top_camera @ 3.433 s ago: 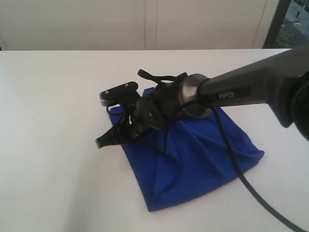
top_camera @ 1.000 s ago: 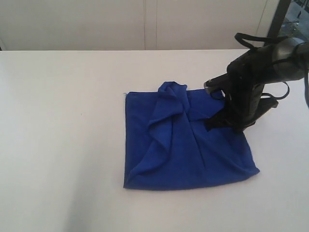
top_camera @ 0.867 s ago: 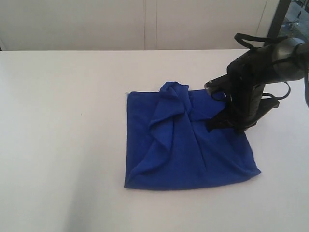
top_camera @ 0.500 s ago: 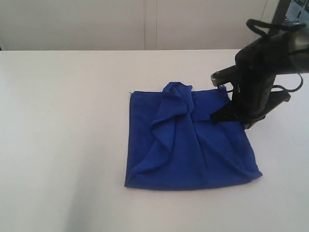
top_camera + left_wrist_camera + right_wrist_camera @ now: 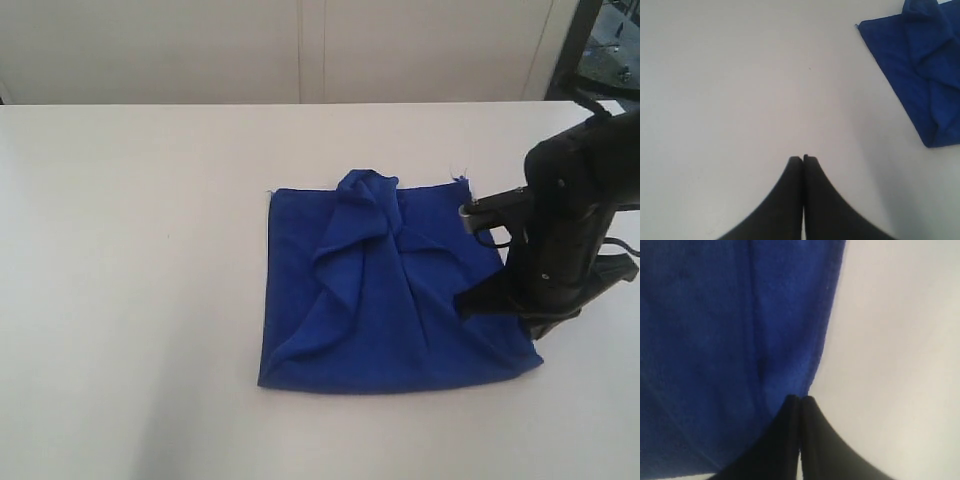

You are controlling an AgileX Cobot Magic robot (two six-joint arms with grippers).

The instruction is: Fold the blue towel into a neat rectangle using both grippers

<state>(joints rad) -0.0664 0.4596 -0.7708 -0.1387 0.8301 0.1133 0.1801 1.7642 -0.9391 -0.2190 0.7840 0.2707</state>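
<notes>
The blue towel (image 5: 385, 285) lies on the white table (image 5: 130, 250) as a rough square, with a bunched ridge of folds running from its far edge toward its near left corner. My right gripper (image 5: 470, 303) hangs over the towel's right side near the near right corner. In the right wrist view that gripper (image 5: 800, 398) is shut, its tips at the edge of the towel (image 5: 730, 340), with nothing seen between them. My left gripper (image 5: 803, 158) is shut over bare table, well away from the towel (image 5: 920, 65), and is out of the exterior view.
A pale wall with panel seams (image 5: 300, 50) runs behind the table's far edge. A dark window frame (image 5: 585, 40) stands at the back right. A cable loop (image 5: 625, 245) hangs beside the right arm.
The right arm, earlier stretched across the towel to its left side, has pulled back right and then come toward the near right corner. The towel has spread flatter and turned clockwise.
</notes>
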